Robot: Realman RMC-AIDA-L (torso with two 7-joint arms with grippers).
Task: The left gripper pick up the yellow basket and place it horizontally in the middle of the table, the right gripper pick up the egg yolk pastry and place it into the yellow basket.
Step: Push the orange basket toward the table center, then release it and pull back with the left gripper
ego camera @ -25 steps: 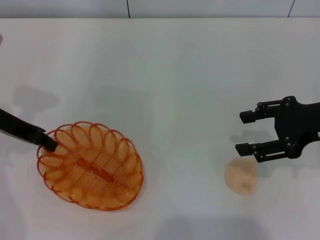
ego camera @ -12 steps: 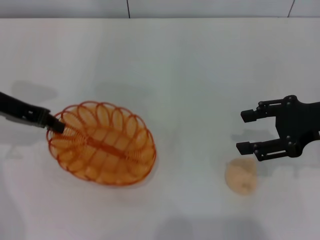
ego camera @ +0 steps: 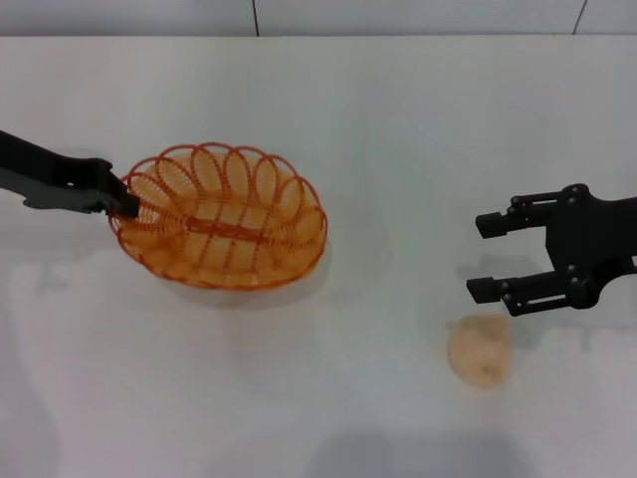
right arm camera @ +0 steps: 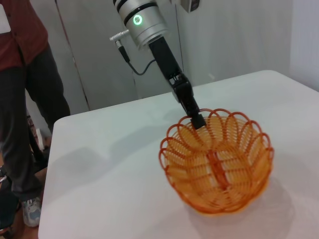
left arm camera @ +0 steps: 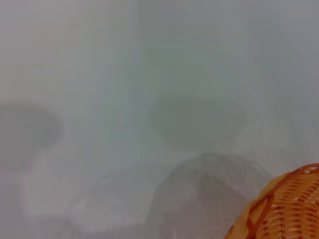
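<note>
Item one, nearest us in the head view, at about five o'clock: the egg yolk pastry (ego camera: 480,350), lying on the table (ego camera: 398,129) where it lay a second ago, untouched.

Item two, just beyond it at four o'clock: the right gripper (ego camera: 485,258), fingers spread and holding nothing, hovering near the pastry but apart from it. We note almost no movement here over the last second.

Item three, at ten o'clock: the yellow basket (ego camera: 221,216), gripped at its left rim by the left gripper (ego camera: 125,200), fingers clenched on the scalloped edge. We record the change: the basket has travelled from the near-left up and toward centre, and its long axis has turned from diagonal to nearly level across the table. The right wrist view shows the basket (right arm camera: 217,160) tipped up, apparently clear of the surface, pinched by the left gripper (right arm camera: 198,121).

We judge the carry to be well along; setting down mid-table remains, then the pastry.
</note>
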